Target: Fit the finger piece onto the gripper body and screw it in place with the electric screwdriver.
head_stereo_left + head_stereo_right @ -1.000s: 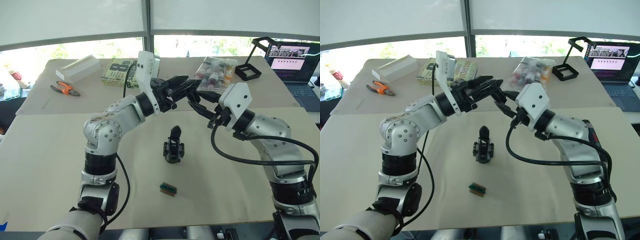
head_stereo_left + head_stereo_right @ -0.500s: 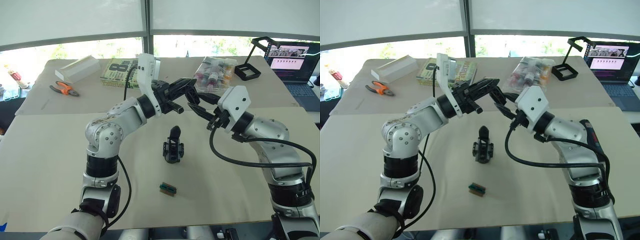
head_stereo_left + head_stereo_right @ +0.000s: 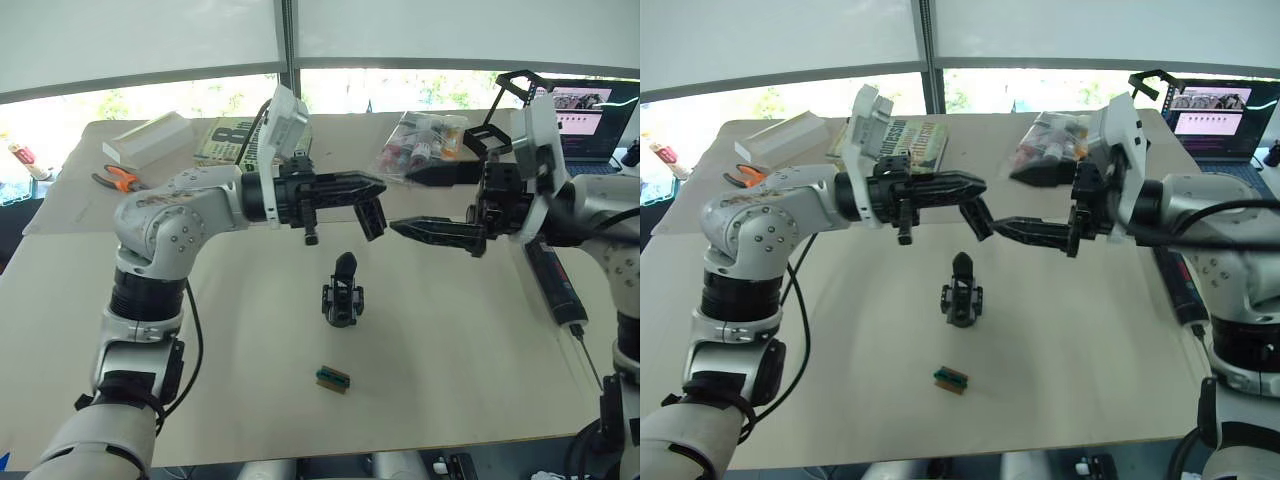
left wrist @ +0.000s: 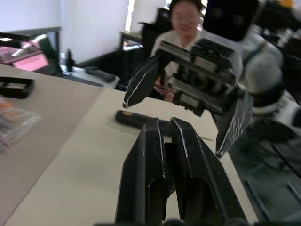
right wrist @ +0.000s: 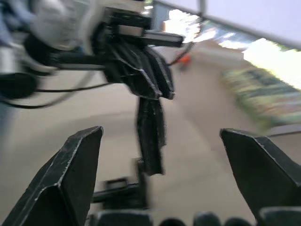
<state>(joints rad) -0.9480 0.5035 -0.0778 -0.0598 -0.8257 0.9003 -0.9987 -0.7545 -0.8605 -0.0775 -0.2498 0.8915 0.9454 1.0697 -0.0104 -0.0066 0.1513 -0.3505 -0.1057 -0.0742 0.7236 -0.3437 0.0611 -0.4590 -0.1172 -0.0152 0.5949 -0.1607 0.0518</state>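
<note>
Black gripper body (image 3: 342, 293) sits upright mid-table, one pointed finger up. Finger piece (image 3: 371, 216) hangs in the air at its 12 o'clock. Screwdriver (image 3: 556, 285) lies at 3 o'clock.

One gripper body (image 3: 342, 296), one finger piece (image 3: 371, 216), one electric screwdriver (image 3: 553, 283), one green-and-brown block (image 3: 334, 379), one pliers (image 3: 116, 179), one laptop (image 3: 590, 108), two end effectors (image 3: 368, 196) (image 3: 415, 203).

Head stereo pair looks down over the table (image 3: 200, 330) — wrist cameras face each other
</note>
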